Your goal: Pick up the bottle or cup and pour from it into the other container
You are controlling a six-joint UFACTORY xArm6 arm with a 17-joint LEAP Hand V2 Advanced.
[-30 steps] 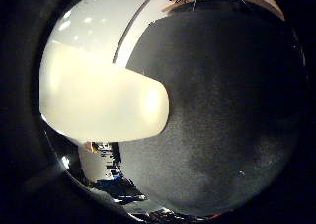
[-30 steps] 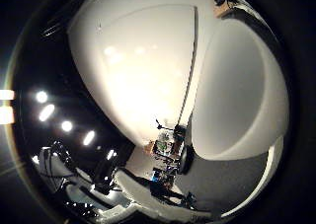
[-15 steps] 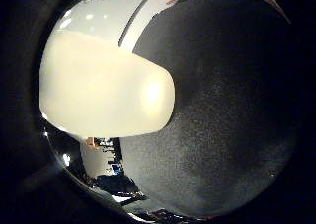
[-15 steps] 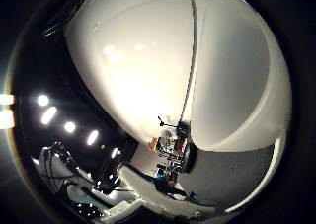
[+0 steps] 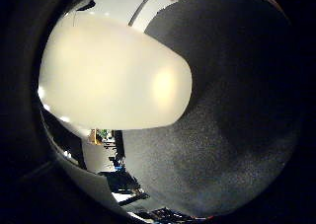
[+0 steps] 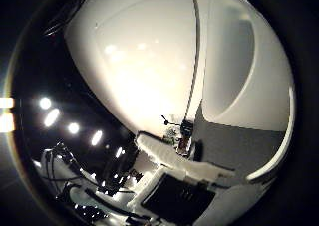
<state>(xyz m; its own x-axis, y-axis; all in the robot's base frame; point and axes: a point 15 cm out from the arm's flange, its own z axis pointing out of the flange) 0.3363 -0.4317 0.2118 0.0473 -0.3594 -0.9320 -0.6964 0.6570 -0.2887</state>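
A smooth cream-white container (image 5: 113,76) with a rounded end fills much of the little finger side view, so it is close to my palm. It lies against a dark speckled surface (image 5: 232,125). In the thumb side view the same pale container (image 6: 244,71) curves along one side, in front of a broad white surface (image 6: 144,66). A white and black part of my right hand (image 6: 172,173) reaches in from the edge near it. I cannot tell whether the hand touches the container. No second container shows.
Bright ceiling lights (image 6: 50,116) shine in a dark area of the thumb side view. A grey stretch of the surface (image 6: 234,149) shows under the container. Small distant room clutter (image 5: 106,137) appears beyond the dark surface's edge.
The cream container has grown larger in the little finger side view, so the palm has come closer to it. The white and black hand part has come further into the thumb side view.
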